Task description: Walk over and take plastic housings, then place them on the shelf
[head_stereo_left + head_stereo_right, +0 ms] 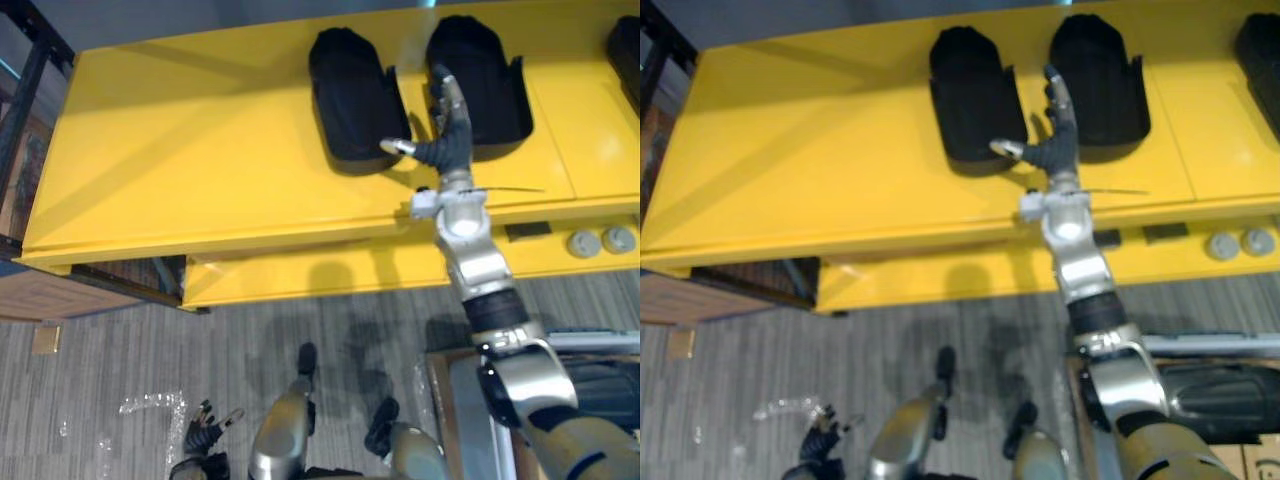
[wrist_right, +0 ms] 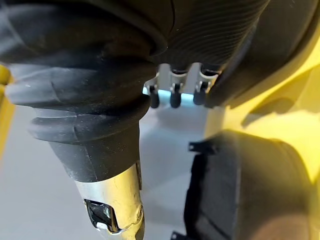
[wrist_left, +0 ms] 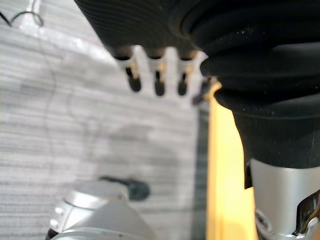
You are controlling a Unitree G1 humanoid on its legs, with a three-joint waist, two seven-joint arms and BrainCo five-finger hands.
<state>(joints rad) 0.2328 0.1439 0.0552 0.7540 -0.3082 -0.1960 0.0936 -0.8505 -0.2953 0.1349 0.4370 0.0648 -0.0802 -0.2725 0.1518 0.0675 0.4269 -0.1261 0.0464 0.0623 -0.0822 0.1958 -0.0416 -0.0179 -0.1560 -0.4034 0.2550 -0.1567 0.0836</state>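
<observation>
Two black plastic housings lie side by side on the yellow table (image 1: 200, 150): the left housing (image 1: 352, 95) and the right housing (image 1: 490, 75). A third black housing (image 1: 626, 50) is cut off at the table's far right. My right hand (image 1: 447, 130) reaches over the table into the gap between the first two, fingers straight, thumb spread toward the left housing, open and holding nothing. In the right wrist view its fingers (image 2: 172, 95) point past a housing (image 2: 250, 190). My left hand (image 1: 203, 432) hangs low by the floor, fingers (image 3: 159, 85) relaxed and empty.
A dark shelf frame (image 1: 30, 80) stands at the table's left end. Two grey round knobs (image 1: 601, 242) sit on the table's lower shelf at the right. Crumpled clear plastic (image 1: 150, 405) and a cardboard scrap (image 1: 45, 338) lie on the grey floor. A cart (image 1: 600, 380) stands at lower right.
</observation>
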